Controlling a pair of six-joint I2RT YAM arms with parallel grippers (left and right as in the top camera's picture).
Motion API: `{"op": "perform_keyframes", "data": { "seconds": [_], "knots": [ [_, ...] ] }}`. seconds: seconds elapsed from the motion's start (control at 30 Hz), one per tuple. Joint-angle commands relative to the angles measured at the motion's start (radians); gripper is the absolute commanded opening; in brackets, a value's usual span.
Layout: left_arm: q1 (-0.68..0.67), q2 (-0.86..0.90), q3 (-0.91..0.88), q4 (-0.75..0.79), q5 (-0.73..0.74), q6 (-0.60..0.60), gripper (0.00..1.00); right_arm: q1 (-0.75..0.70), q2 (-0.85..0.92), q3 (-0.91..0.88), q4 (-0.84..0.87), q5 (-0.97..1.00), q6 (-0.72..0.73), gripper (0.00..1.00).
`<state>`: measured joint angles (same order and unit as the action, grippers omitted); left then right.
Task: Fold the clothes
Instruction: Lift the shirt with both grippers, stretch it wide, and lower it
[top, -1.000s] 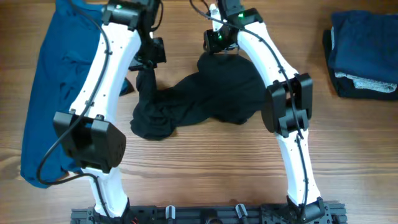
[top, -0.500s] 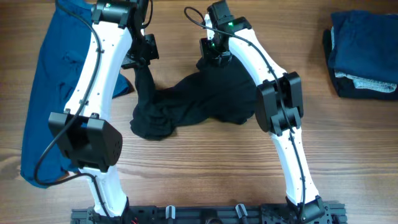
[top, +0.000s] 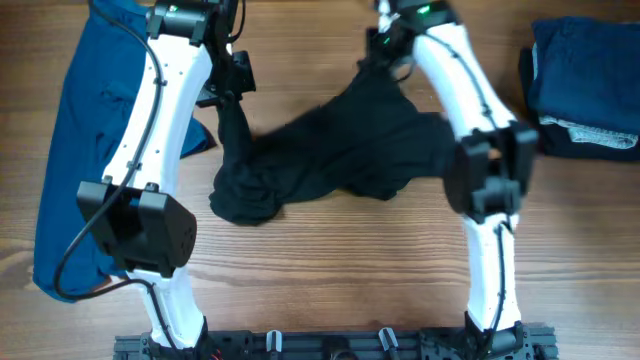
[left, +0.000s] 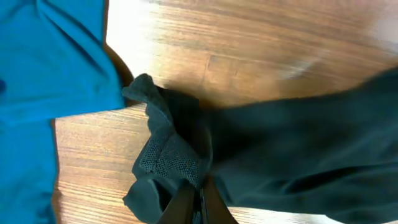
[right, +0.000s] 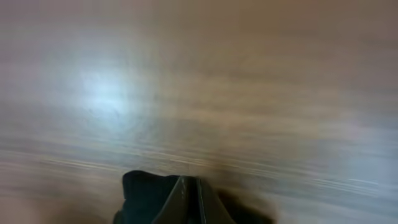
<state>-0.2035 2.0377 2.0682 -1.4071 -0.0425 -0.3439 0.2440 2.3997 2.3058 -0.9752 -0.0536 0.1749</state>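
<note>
A crumpled black garment (top: 320, 155) lies in the middle of the wooden table. My left gripper (top: 228, 95) is shut on its upper left corner, which shows as bunched black cloth in the left wrist view (left: 180, 155) above the fingertips (left: 196, 202). My right gripper (top: 385, 55) is shut on the garment's upper right corner and holds it stretched toward the far right; the right wrist view is blurred but shows black cloth (right: 146, 193) at the fingertips (right: 189, 193).
A blue garment (top: 85, 120) lies spread at the left under my left arm, also visible in the left wrist view (left: 50, 62). A stack of folded dark blue clothes (top: 585, 85) sits at the far right.
My right gripper has moved right and toward the far edge with the black corner, stretching the cloth. The left gripper has barely moved.
</note>
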Motion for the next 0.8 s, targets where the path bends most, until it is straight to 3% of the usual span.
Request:
{"op": "perform_keyframes", "data": {
  "seconds": [0.0,0.37,0.77],
  "knots": [
    [0.006,-0.063,-0.004,0.005,0.0,-0.011,0.04,-0.006,-0.097,0.008,-0.034,0.039,-0.009,0.04],
    [0.018,-0.101,0.015,0.037,-0.045,-0.001,0.04,-0.088,-0.191,0.008,-0.127,0.053,0.034,0.04],
    [0.062,-0.431,0.032,0.229,-0.044,-0.001,0.04,-0.159,-0.519,0.008,-0.283,0.058,0.01,0.04]
  ]
}}
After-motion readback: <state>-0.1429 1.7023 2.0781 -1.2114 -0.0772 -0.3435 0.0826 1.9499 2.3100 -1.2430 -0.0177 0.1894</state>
